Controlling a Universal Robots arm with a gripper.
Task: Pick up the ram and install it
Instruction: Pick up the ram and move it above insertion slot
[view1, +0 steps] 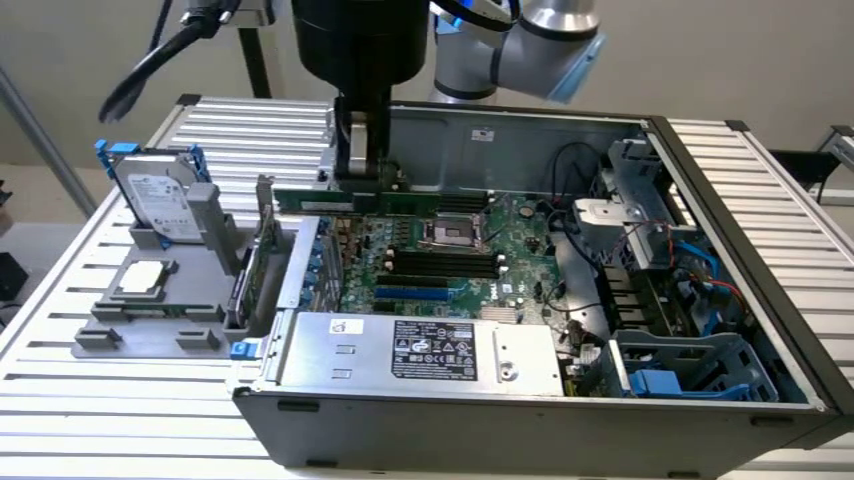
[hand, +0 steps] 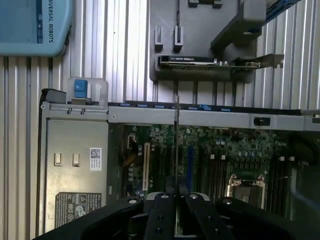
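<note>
Clamps the ram (view1: 427, 203) by its upper edge in the gripper (view1: 362, 185), jaws pressed together on the thin green board. Holds it level and on edge, long side running across the exterior view, above the far part of the open computer case (view1: 750, 270). Hangs it over the motherboard (view1: 514, 240), beyond the processor socket (view1: 449, 236) and apart from the row of black memory slots (view1: 441, 265) nearer the camera. Appears in the wrist view as a thin edge-on line reaching out from between the dark fingers (hand: 161, 215), with the green board and a blue slot (hand: 189, 160) underneath. In the near end of the case, a grey power supply (view1: 427, 350) with a black label. To the exterior view's left of the case, a grey fixture (view1: 147, 330) on the slatted metal table (view1: 80, 400), carrying a hard drive (view1: 158, 200) upright in a blue frame and a square silver processor chip (view1: 144, 280) lying flat. Also in the fixture, an expansion card (hand: 200, 61) standing on edge, near the case wall.
</note>
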